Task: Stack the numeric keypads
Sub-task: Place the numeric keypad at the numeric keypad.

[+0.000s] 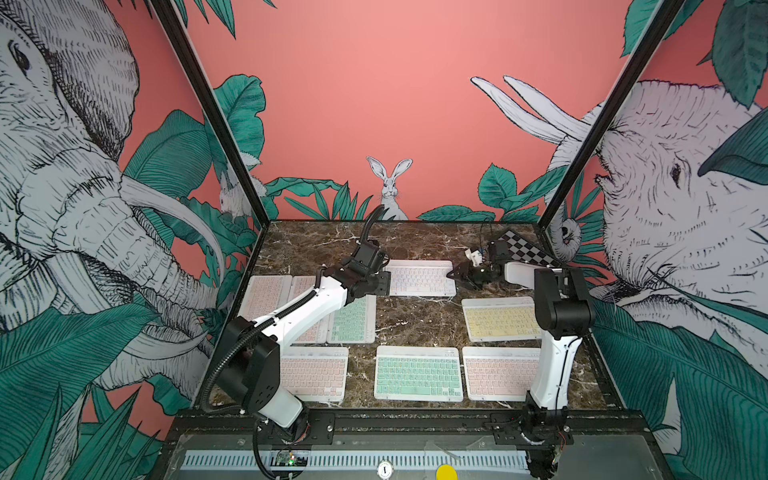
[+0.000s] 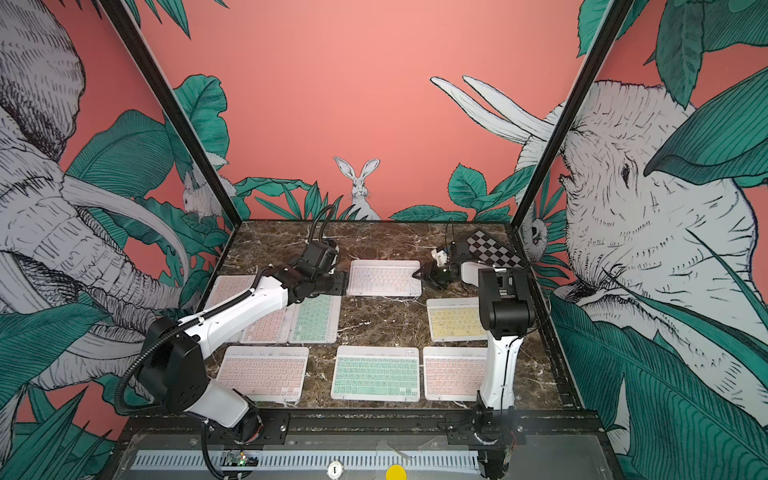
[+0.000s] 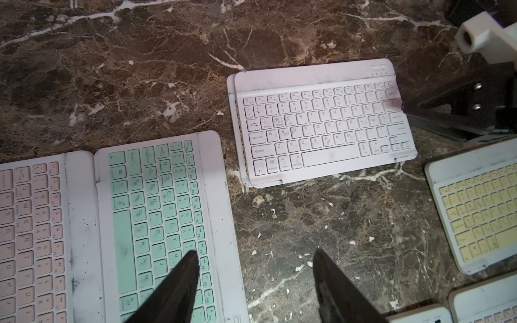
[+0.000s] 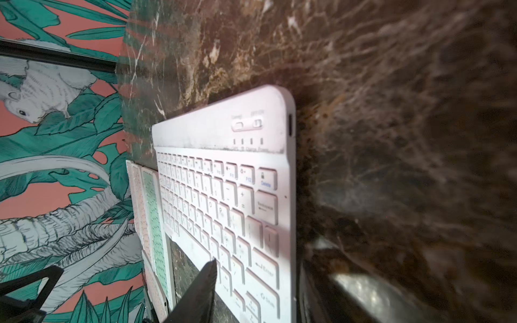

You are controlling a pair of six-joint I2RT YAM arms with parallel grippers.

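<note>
Right jaws apart at thin keypad [image 1: 419, 277]

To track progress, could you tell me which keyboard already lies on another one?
The keyboard at the back, the only one with white keys; a second frame peeks out beneath it.

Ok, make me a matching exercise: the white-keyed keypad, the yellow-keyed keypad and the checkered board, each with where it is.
Things:
1 white-keyed keypad
2 yellow-keyed keypad
3 checkered board

Places:
a far right corner
b on top of another keypad, back centre
c directly on the table, right side, middle row

Pairs: 1-b; 2-c; 3-a
</note>
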